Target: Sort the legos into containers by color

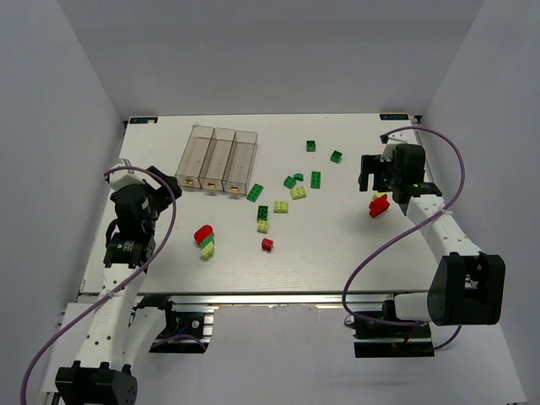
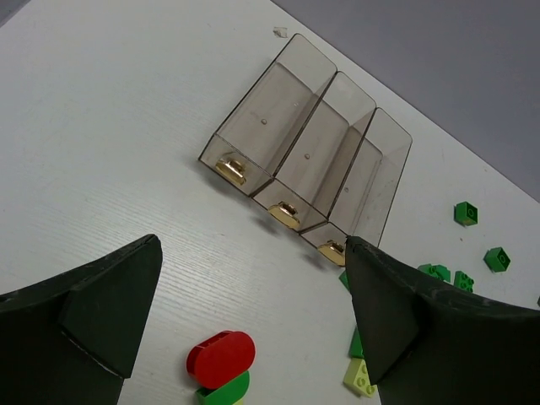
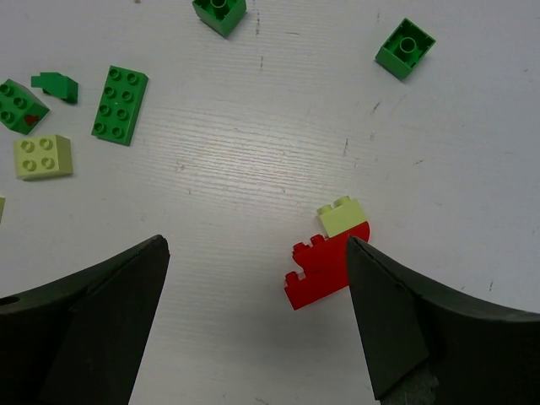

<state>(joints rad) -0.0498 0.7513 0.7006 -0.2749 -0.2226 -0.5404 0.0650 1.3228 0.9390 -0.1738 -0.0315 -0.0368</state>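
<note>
Right wrist — right gripper (image 3: 254, 246) wide open, empty, red lego (image 3: 319, 272) on the table below it; left gripper (image 2: 253, 243) likewise open.

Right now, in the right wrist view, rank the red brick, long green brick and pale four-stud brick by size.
Largest: red brick and long green brick, too alike to rank; the right claw covers the red one's edge.
Smallest: pale four-stud brick.

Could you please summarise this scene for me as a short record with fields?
Containers: three joined clear bins, no bricks visible inside
Legos: red, green and pale yellow-green, scattered loose on the table
Left gripper: fingers open, holding nothing, facing the bins
Right gripper: fingers open, holding nothing
Nearest to right gripper: red brick touching a pale yellow-green brick
Sorting done: none visible
</note>
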